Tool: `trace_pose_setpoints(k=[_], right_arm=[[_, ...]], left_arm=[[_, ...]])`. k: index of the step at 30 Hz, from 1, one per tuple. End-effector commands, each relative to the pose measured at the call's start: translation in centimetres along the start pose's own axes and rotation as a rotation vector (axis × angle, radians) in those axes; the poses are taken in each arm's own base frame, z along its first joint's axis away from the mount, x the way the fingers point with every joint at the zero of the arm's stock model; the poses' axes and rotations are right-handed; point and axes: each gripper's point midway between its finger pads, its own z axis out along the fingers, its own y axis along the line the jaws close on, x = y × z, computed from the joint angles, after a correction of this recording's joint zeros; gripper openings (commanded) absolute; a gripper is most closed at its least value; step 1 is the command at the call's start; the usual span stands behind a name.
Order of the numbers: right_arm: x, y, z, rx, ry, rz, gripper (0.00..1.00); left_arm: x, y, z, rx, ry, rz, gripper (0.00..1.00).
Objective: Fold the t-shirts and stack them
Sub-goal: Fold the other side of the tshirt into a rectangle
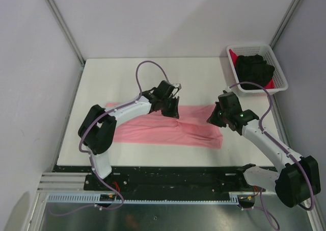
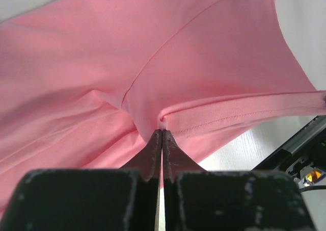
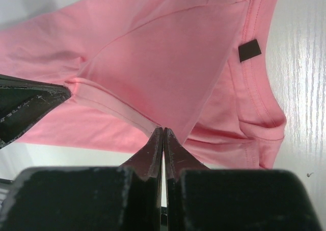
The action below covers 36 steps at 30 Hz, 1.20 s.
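1. The salmon-pink t-shirt [image 1: 168, 131] lies on the white table [image 1: 122, 78] as a long band across the middle of the top view. Its long axis runs from left to right of the frame.
2. The left gripper [image 1: 172, 110] sits inside the band, below its upper edge, near the middle of its length. The right gripper [image 1: 216, 118] sits at the band's right end. Each arm is nearest its own hold.
3. In the left wrist view the fingers are pressed together on a pinch of pink cloth beside a stitched hem, and the cloth peaks up to the tips.
4. In the right wrist view the fingers are likewise clamped on a pink fold edge. The dark neck label [image 3: 249, 51] shows at that frame's upper right, so the collar end lies by the right arm. The top view does not show this.
5. The next fold likely carries the held edge toward the bottom of the top view, across the short axis. Uneven travel would skew the band.
6. Only the top view shows the black t-shirt [image 1: 253, 68] and the bright red t-shirt [image 1: 234, 55]. They sit in the basket [image 1: 279, 83] at upper right, well apart from the pink shirt.
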Motion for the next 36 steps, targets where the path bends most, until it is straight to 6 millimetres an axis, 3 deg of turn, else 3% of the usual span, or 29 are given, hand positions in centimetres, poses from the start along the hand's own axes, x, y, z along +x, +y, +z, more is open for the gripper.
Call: trace_pose_setpoints(k=[1,15,21,27,36], right_arm=[[-0.9,0.9,-1.1,-0.019,-0.040,0.008,0.03],[-0.2,0.8,-1.5,0.005,-0.035,-0.002,0.03],[0.6,-0.9,-0.8,0.076,-0.018,-0.018,0.04],[3.0,-2.9,0.9,0.112,0.029,-0.014,0.04],[4.9,-3.8,2.1,0.107,0.076,-0.014,0.04]], left_arm=[[-1.1,-1.4,-1.8,0.032,-0.064,0.022,0.00],[-0.3,-1.2,-2.3,0.035,-0.055,0.028,0.00],[1.3,-1.2,-1.1,0.038,-0.004,0.029,0.00],[3.6,-1.0,0.9,0.023,0.054,0.022,0.00],[5.0,-0.6,1.7,-0.004,0.082,0.009,0.00]])
